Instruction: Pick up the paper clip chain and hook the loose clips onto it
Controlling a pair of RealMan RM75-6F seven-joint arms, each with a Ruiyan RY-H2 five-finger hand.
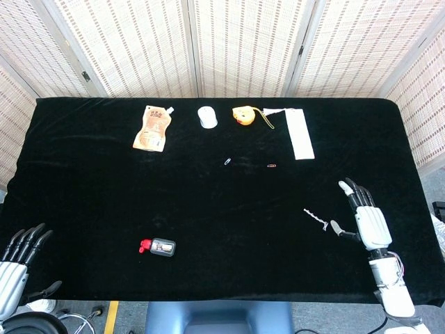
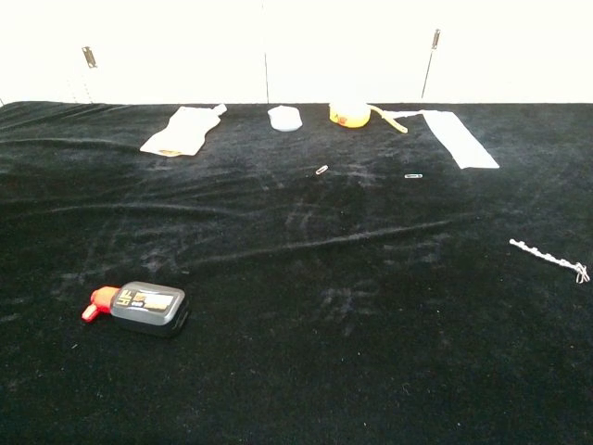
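Observation:
The paper clip chain (image 1: 315, 218) lies stretched out on the black cloth at the right, also seen at the right edge of the chest view (image 2: 548, 258). My right hand (image 1: 365, 219) hovers just right of it with fingers spread and nothing in them; its thumb is close to the chain's near end. Two loose clips lie mid-table: a silver one (image 1: 227, 161) (image 2: 321, 170) and a reddish one (image 1: 272, 166) (image 2: 413, 175). My left hand (image 1: 17, 256) sits off the table's front left corner, fingers extended and empty. Neither hand shows in the chest view.
Along the far edge lie an orange pouch (image 1: 151, 128), a white round object (image 1: 206, 117), a yellow tape measure (image 1: 244, 115) and a white paper strip (image 1: 299, 132). A small grey bottle with a red cap (image 1: 158, 246) lies front left.

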